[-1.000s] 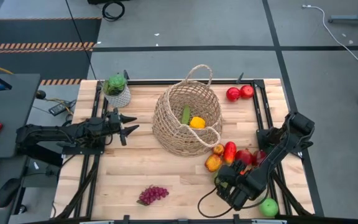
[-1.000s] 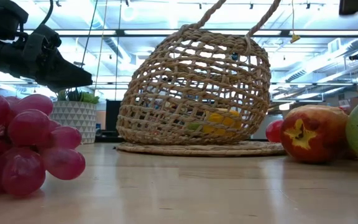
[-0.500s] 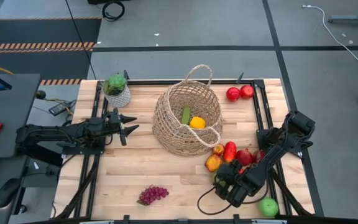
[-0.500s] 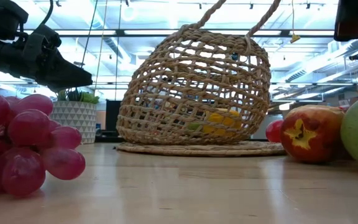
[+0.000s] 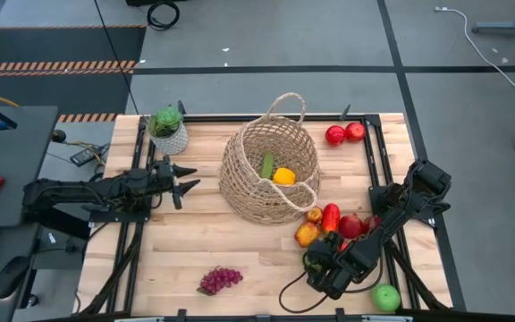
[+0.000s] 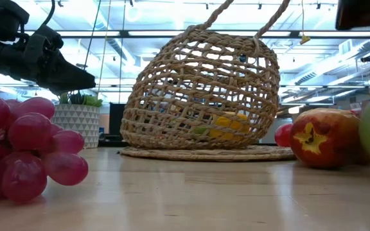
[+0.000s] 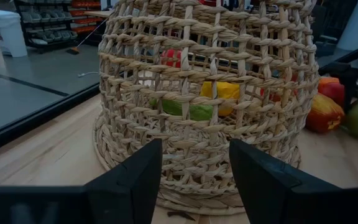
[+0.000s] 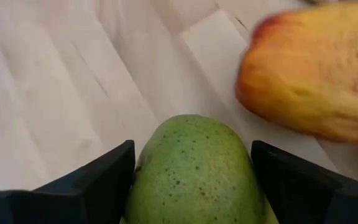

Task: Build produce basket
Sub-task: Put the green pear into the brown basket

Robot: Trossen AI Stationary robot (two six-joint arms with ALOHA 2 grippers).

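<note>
The tan wicker basket (image 5: 270, 170) stands mid-table on its flat base, holding a green cucumber (image 5: 267, 165) and a yellow pepper (image 5: 283, 176). My left gripper (image 5: 184, 180) hovers open just left of the basket (image 7: 210, 93). My right gripper (image 5: 316, 261) is near the table's near right, closing around a green pear (image 8: 194, 171). Red, orange and yellow fruit (image 5: 331, 224) lie in a cluster right of the basket. Two red apples (image 5: 344, 133) sit at the far right, a green apple (image 5: 385, 297) at the near right, and purple grapes (image 5: 220, 279) near the near edge. My right gripper has the green pear between its two fingers (image 8: 98, 180), one on each side of the pear's body (image 8: 148, 168). The pear fills most of the gap. Whether it is lifted clear of the table, I cannot tell.
A green plant in a white pot (image 5: 168, 131) stands at the table's far left corner. A red-and-yellow fruit (image 8: 309, 74) lies close beside the pear. Bare wood (image 5: 195, 241) stretches between the grapes and the basket.
My right gripper has shifted a little toward the table's left with the pear between its fingers. The left arm and the basket have kept still.
</note>
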